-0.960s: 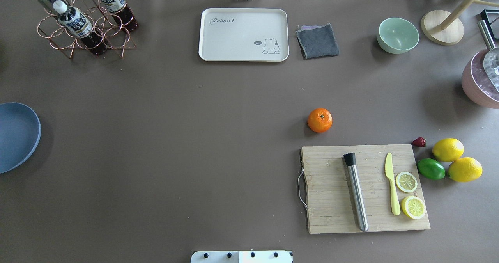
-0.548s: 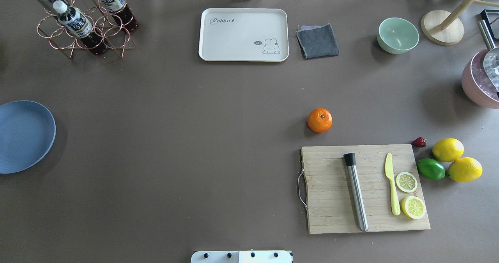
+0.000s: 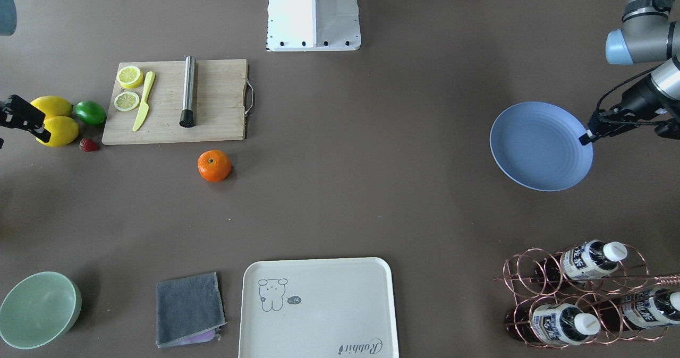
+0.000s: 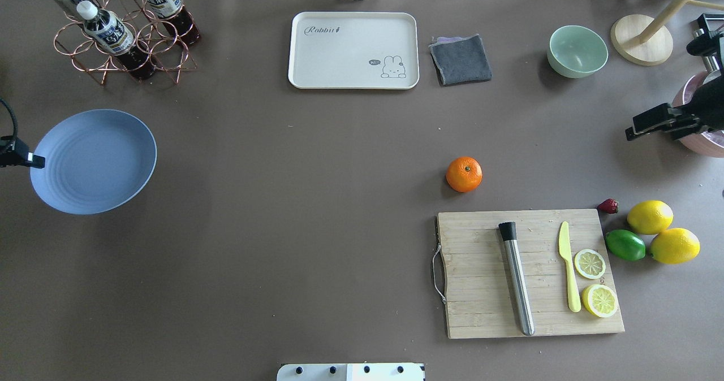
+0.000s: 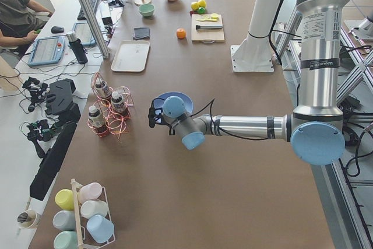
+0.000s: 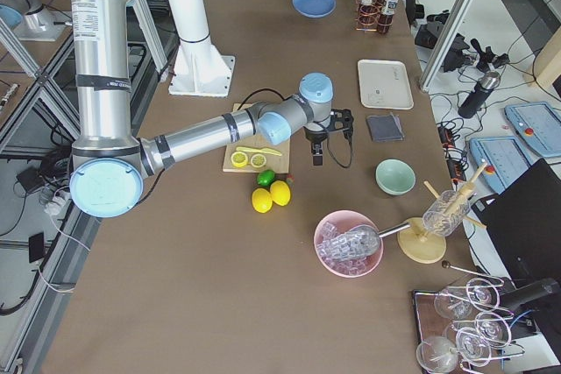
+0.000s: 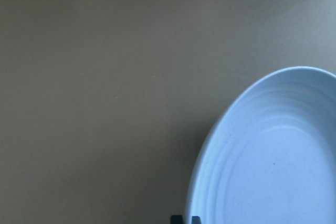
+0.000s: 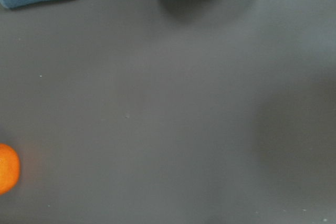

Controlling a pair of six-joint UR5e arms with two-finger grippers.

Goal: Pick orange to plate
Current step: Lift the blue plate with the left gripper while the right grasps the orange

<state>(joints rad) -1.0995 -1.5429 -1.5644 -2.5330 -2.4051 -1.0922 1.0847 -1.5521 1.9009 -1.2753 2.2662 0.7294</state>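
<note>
Although the left gripper [image 3: 585, 136] is clamped on the rim of the one plate [image 3: 536, 151], the front view shows the one orange [image 3: 214, 165] untaken on the table [image 3: 372, 161], at the plate's nine o'clock, so the pick and the placing both remain. Overhead there are two lemons [image 4: 649, 216] and one lime [image 4: 625, 245]. The right gripper [image 4: 630, 131] is at the orange's three o'clock, and it is spread wide.

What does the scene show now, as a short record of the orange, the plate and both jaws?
orange: small round bright-orange fruit, on the brown table beside the wooden cutting board, untouched
plate: round light-blue plate, empty, on the robot's left side
left jaws: shut on the plate's rim
right jaws: apart from the orange; spread wide
task: orange not yet on plate
</note>
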